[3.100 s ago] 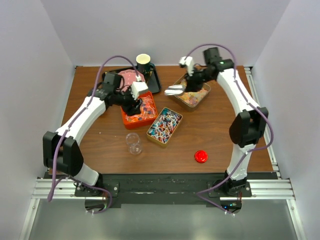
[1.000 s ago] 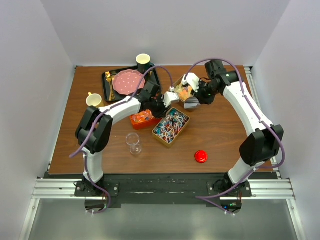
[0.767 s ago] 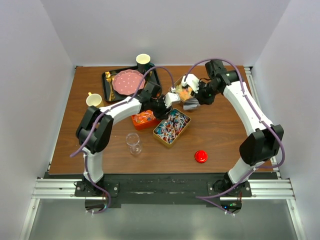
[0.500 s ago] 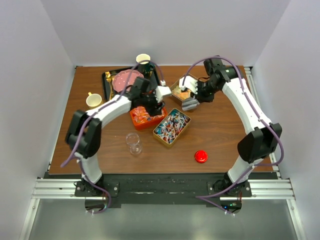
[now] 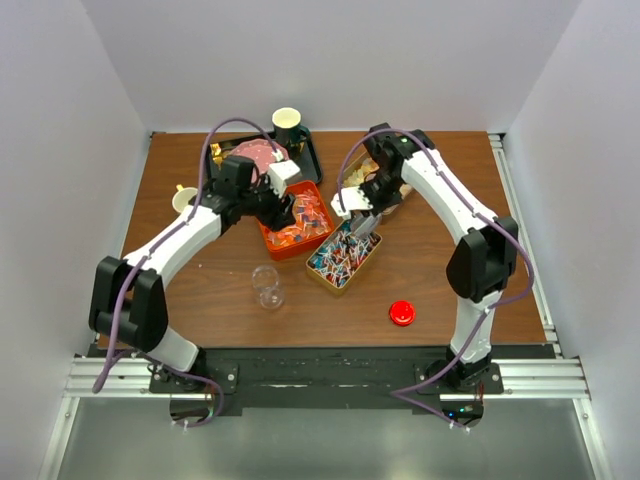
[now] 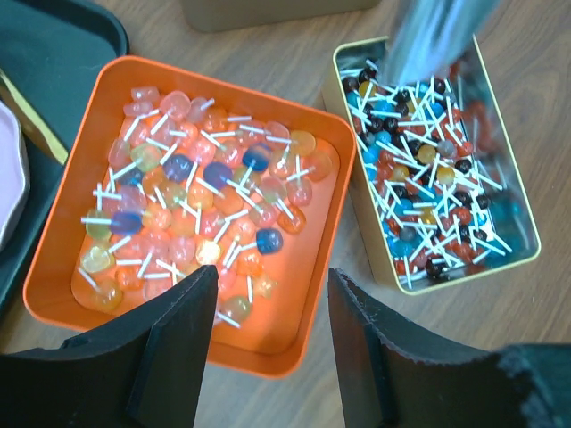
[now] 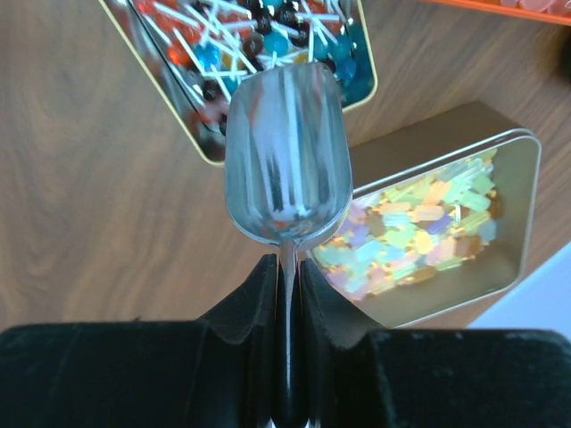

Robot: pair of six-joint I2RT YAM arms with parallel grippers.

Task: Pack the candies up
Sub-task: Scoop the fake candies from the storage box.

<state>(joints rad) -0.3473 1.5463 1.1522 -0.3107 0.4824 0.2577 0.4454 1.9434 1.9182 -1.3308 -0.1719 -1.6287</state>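
Observation:
The candies lie in three containers. An orange tray (image 6: pixel 308 312) holds pale orange, yellow and blue lollipops (image 6: pixel 192 209). A gold tin (image 6: pixel 523 223) holds red, blue and dark lollipops (image 7: pixel 268 40). A second gold tin (image 7: pixel 522 214) holds pastel gummy pieces (image 7: pixel 419 227). My left gripper (image 6: pixel 272 348) hangs open and empty above the orange tray's near edge (image 5: pixel 283 205). My right gripper (image 7: pixel 287 276) is shut on the handle of a metal scoop (image 7: pixel 284 152). The scoop looks empty and hovers over the lollipop tin's (image 5: pixel 340 252) far end.
A clear glass jar (image 5: pixel 267 287) stands in front of the orange tray, and a round red lid (image 5: pixel 402 313) lies to the right. At the back left are a black tray (image 5: pixel 310 165) with a pink plate, a dark green mug and a small cup (image 5: pixel 183 198).
My left arm swung back to the left over the orange tray. My right gripper carried the scoop from the gummy tin toward the lollipop tin.

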